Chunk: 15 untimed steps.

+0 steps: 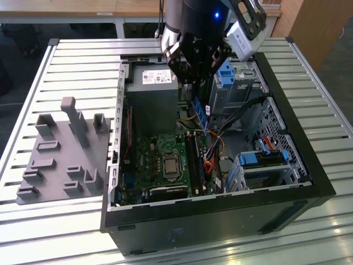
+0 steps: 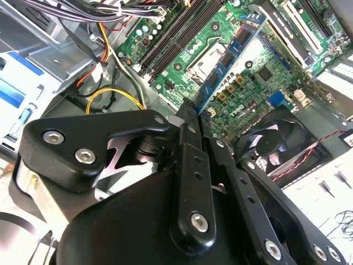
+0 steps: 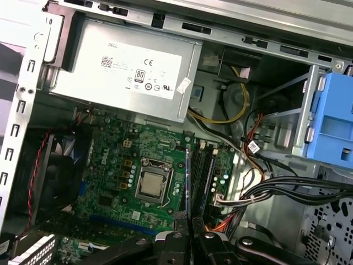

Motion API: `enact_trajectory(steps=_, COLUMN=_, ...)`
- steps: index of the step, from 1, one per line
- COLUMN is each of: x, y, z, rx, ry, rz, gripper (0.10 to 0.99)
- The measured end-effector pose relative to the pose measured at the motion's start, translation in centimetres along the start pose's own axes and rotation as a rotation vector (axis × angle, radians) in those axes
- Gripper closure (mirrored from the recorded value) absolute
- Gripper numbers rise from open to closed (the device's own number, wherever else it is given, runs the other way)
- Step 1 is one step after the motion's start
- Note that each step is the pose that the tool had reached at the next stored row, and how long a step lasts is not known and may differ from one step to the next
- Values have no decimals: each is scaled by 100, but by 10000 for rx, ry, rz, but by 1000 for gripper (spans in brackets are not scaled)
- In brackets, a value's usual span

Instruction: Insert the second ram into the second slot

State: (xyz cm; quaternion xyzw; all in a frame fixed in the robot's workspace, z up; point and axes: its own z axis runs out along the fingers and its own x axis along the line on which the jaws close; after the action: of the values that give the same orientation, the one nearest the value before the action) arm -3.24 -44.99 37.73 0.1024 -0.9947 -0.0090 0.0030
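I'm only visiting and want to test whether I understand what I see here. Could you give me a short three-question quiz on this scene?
1. True or false: the gripper is shut on the second ram.
2. What lies outside the computer case, on the exterior view's left? A) a grey plate with upright holders; B) a keyboard; C) a monitor.
3. Is the second ram seated in one of the black slots?

Key: 1 true. 2 A. 3 No, it is held above the motherboard, not seated.
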Motion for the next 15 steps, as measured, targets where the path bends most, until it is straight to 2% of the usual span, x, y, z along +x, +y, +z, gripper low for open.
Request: enact_trajectory(steps=15, x=0, y=0, z=4, rx=12, ry=-10, rz=720, gripper=949)
